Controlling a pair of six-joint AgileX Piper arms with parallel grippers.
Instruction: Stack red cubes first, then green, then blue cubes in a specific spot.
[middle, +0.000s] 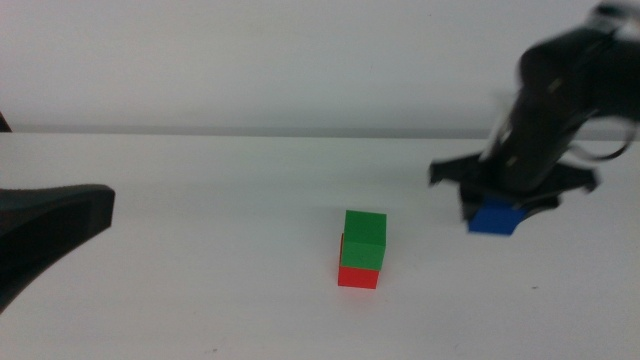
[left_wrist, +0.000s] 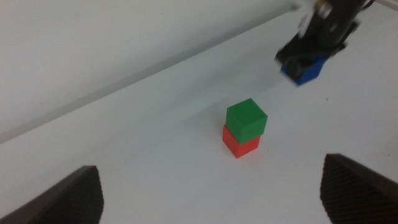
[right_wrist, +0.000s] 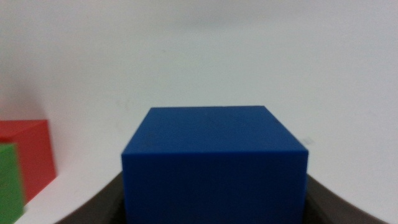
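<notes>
The green cube (middle: 364, 239) sits on top of the red cube (middle: 358, 277) near the table's middle; both also show in the left wrist view, green cube (left_wrist: 246, 118) over red cube (left_wrist: 241, 144). My right gripper (middle: 495, 212) is shut on the blue cube (middle: 494, 218), held above the table to the right of the stack. The right wrist view is filled by the blue cube (right_wrist: 214, 163), with the red cube (right_wrist: 28, 155) and green cube (right_wrist: 9, 180) off to one side. My left gripper (left_wrist: 211, 193) stands open, back from the stack at the left.
A white table (middle: 200, 300) meets a white wall behind. The left arm's dark jaw (middle: 50, 220) lies over the table's left side.
</notes>
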